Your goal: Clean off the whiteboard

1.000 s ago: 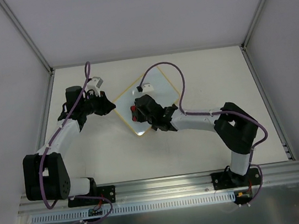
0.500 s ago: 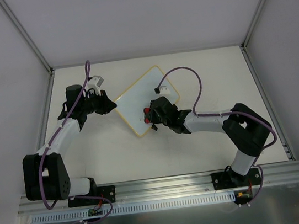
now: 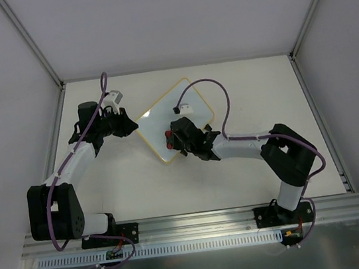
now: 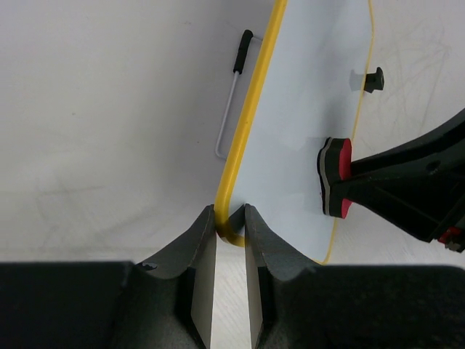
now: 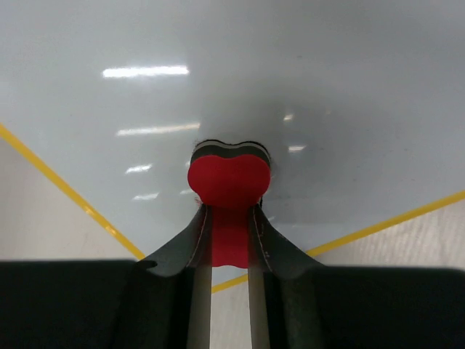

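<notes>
The left pincer (image 4: 231,218) is almost closed, its two dark fingers pinching the rounded yellow corner of the whiteboard (image 4: 305,109). The board is held up off the pale table (image 3: 133,188) and stretches away from that grip as a tilted diamond. Its face is glossy white, mirroring the overhead lights as bright streaks. The right pincer (image 5: 229,211) is clamped tight on a red eraser (image 5: 229,178), whose dark felt face presses against the board just ahead of the fingertips; the board's yellow edges run in on either side of this pincer toward a corner beneath it. Ahead of the left pincer, a thin wire foot (image 4: 229,109) with a black tip lies on the table just beside the frame, and a small black clip (image 4: 373,78) sits at the board's far edge. The tabletop is matt and faintly scuffed, enclosed by plain white walls (image 3: 163,16) with grey metal posts (image 3: 33,44). An aluminium rail (image 3: 199,224) runs behind both pincers, at the arms' bases.
</notes>
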